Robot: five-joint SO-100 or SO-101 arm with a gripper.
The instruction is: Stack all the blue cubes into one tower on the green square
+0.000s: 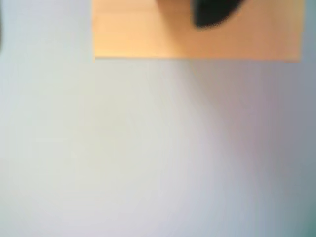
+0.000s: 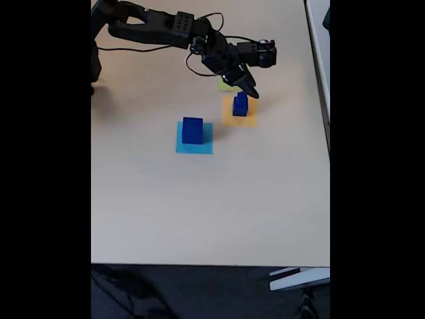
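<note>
Nearest in the fixed view, past a stretch of bare bench [image 2: 199, 212], one large blue cube [image 2: 192, 129] sits on the light blue square [image 2: 194, 145]; beyond it a small stack, seemingly two blue cubes [image 2: 240, 104], stands on the orange square [image 2: 240, 114]. The gripper [image 2: 247, 89] hangs directly over that stack's top, tips pointing down at it, and its fingers are spread. Farthest, the green square [image 2: 224, 85] peeks out just behind the gripper, no tower on it yet
</note>
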